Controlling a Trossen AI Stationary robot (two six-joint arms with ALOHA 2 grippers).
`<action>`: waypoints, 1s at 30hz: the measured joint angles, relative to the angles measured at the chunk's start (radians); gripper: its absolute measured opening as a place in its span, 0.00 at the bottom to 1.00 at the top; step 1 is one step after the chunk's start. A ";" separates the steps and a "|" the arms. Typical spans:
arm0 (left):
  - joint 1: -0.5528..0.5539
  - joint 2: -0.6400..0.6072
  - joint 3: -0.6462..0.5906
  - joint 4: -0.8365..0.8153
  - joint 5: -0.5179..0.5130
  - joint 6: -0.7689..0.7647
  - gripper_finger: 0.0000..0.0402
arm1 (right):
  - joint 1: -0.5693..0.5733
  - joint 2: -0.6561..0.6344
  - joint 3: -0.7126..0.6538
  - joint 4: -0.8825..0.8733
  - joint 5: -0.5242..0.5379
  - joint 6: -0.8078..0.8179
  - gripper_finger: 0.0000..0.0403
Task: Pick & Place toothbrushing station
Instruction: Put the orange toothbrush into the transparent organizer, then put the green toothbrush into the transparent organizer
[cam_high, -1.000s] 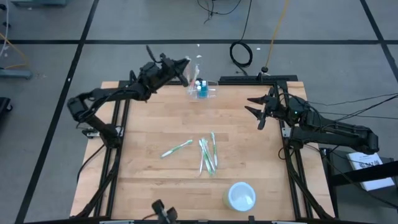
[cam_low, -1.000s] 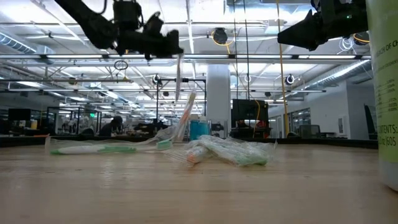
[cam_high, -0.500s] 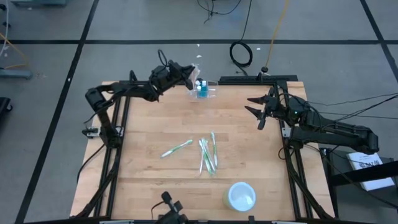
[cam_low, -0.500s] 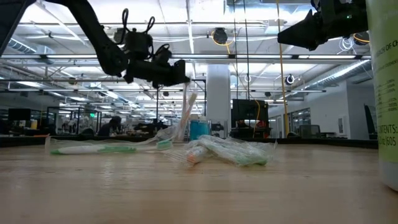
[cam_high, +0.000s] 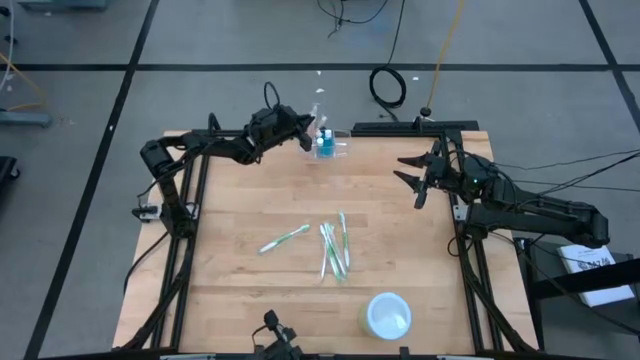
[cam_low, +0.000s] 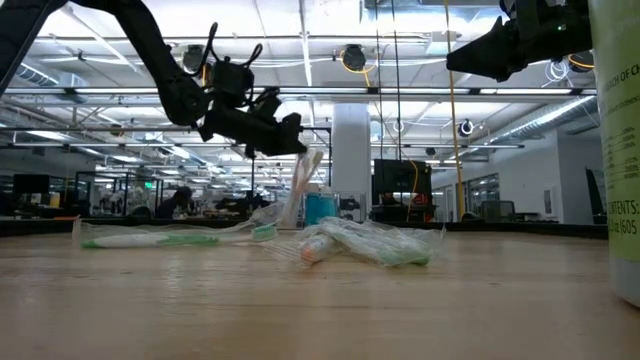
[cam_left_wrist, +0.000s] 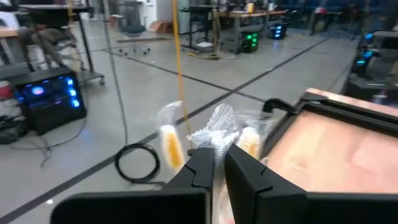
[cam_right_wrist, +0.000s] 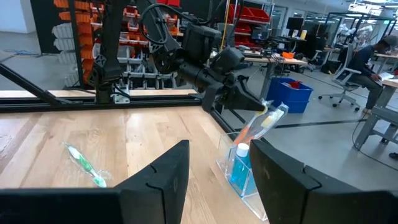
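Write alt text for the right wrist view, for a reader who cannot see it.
The left gripper holds a wrapped orange toothbrush over a clear plastic holder cup with a blue bottle in it, at the wooden table's edge. A green toothbrush lies on the table.

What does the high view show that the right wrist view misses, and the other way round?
Only the high view shows the white-lidded tub near the table's front edge and the right arm's open gripper hovering apart. Both views show the blue bottle standing inside the clear holder cup. Both show the left gripper shut on a wrapped toothbrush above that cup.
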 joint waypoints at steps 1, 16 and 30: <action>0.000 -0.001 0.001 -0.008 -0.006 0.000 0.05 | 0.000 0.000 0.000 0.000 0.000 0.000 0.40; -0.023 -0.006 0.000 -0.046 -0.196 0.007 0.36 | 0.000 0.000 0.000 0.000 0.000 0.000 0.40; -0.133 -0.281 0.000 -0.290 -0.231 0.108 0.76 | 0.000 0.000 0.000 0.000 0.000 0.000 0.40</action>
